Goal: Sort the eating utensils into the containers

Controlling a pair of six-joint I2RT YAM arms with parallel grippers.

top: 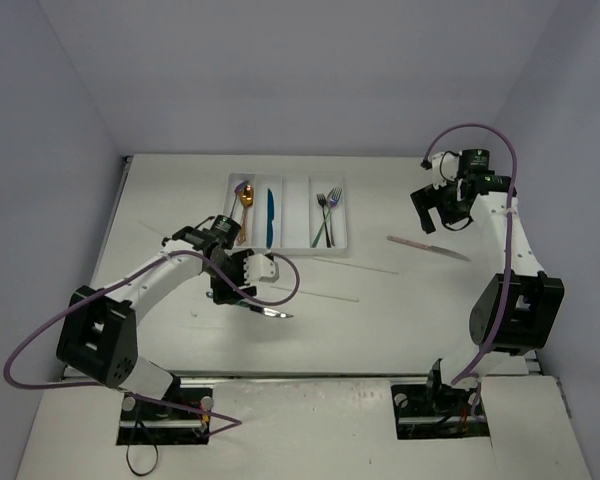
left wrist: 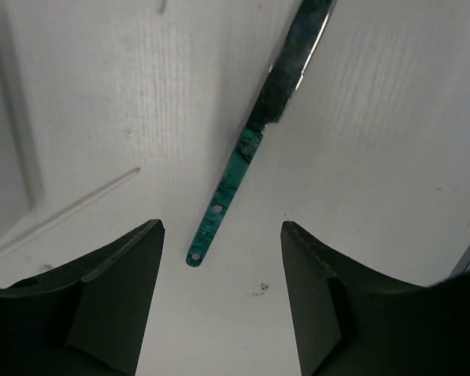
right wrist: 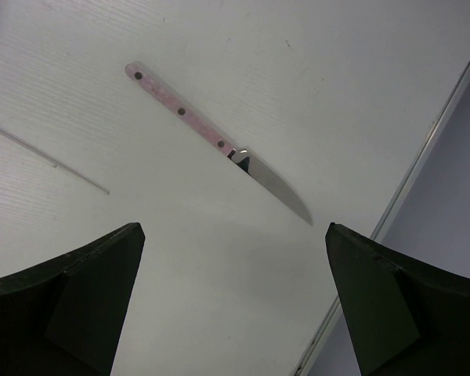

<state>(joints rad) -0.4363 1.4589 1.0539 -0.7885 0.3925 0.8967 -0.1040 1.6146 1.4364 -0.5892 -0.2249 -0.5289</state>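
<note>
Green knife [left wrist: 223, 204] lies just ahead of the left fingers [left wrist: 102, 298] — handle toward their open gap, blade away; right fingers [right wrist: 78, 305] gape wide, facing a pink knife [right wrist: 184, 113].

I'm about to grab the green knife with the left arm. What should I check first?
1. Left pincer open and empty: ok.
2. Green-handled knife lying flat, handle end roughly centred in that pincer's gap: ok.
3. Left pincer low enough to close on the handle: not yet.
4. Right pincer open, far from the left one, above the pink-handled knife: ok.
5. Tray compartment holding the blue knife has room: ok.
</note>
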